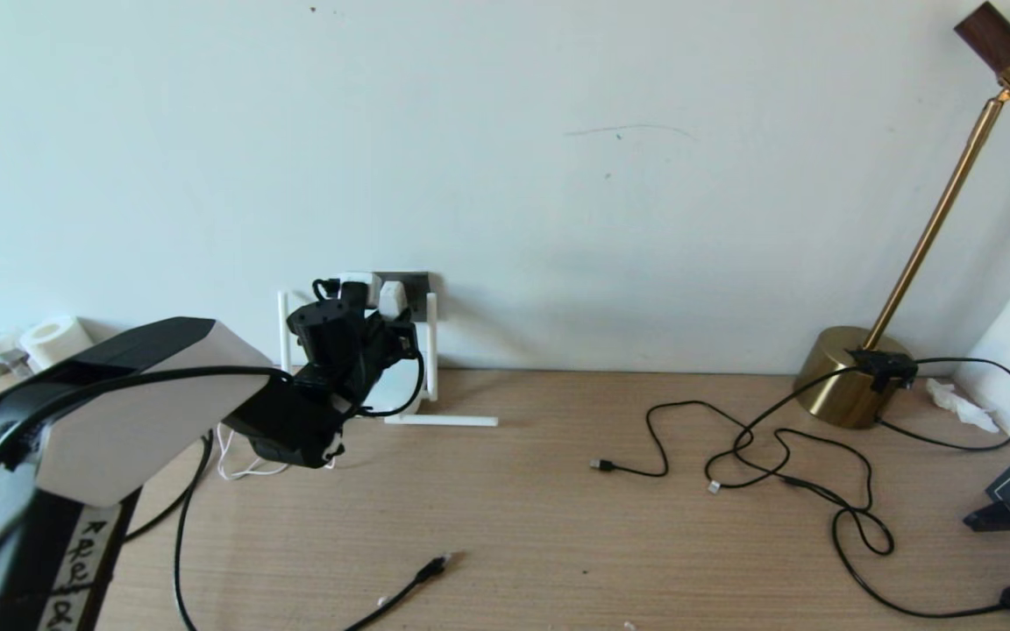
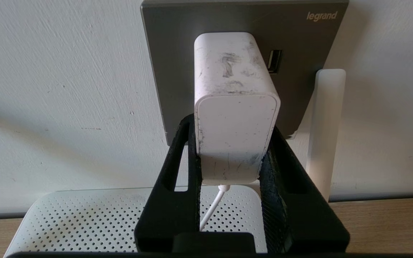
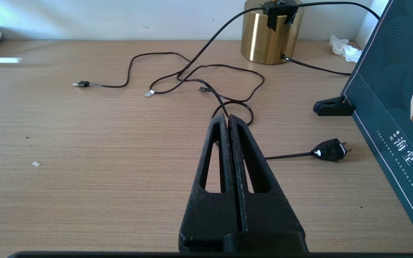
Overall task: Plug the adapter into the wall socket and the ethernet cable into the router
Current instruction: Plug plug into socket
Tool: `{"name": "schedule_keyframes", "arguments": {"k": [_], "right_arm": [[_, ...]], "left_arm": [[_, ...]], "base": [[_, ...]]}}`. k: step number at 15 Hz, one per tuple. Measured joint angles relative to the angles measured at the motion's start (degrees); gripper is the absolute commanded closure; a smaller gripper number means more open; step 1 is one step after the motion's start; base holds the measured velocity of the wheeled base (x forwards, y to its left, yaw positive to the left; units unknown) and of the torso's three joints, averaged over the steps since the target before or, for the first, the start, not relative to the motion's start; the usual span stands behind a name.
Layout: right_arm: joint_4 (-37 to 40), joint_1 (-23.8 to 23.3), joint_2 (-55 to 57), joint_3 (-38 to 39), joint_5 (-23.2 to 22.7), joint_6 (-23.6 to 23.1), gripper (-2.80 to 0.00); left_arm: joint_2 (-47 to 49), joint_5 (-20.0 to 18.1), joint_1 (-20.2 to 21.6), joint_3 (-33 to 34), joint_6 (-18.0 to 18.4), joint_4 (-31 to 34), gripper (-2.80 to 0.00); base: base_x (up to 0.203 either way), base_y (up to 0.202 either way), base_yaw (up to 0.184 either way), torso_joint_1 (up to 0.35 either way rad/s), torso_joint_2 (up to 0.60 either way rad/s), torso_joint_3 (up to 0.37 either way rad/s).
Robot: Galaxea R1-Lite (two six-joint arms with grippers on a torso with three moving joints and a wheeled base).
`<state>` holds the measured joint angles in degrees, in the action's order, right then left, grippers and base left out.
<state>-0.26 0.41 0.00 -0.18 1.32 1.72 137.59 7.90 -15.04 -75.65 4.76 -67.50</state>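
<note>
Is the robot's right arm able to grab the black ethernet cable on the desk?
Probably yes. The ethernet cable lies alone on bare desk, nothing covering it. The right gripper is shut and holds nothing.

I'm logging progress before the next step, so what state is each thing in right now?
Small white adapter block: against the dark grey wall socket plate, gripped on both sides.
Left gripper: shut on the adapter.
Right gripper: shut, empty, above the wooden table.
Thick black ethernet cable: loose on the table, unplugged.
Flat white router: below the socket, one antenna lying flat.
Black lamp plug: unplugged.
</note>
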Motion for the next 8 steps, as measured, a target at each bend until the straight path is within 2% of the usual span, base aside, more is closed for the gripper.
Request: {"name": "schedule_keyframes", "arguments": {"k": [1,8], "right_arm": [[-0.01,0.0,0.0,0.0,0.02,0.01,0.0],[0.01,0.0,0.0,0.0,0.0,-0.01,0.0]], "left_arm": [[-0.1,-0.02,0.02,0.0,0.01,0.06,-2.8],[-1.42,-0.1,0.02,0.16,-0.11,-0.28,-2.8]], "base": [[0.0,0.0,0.0,0.0,0.0,0.0],[0.0,0.0,0.0,0.0,0.0,0.0]]}}
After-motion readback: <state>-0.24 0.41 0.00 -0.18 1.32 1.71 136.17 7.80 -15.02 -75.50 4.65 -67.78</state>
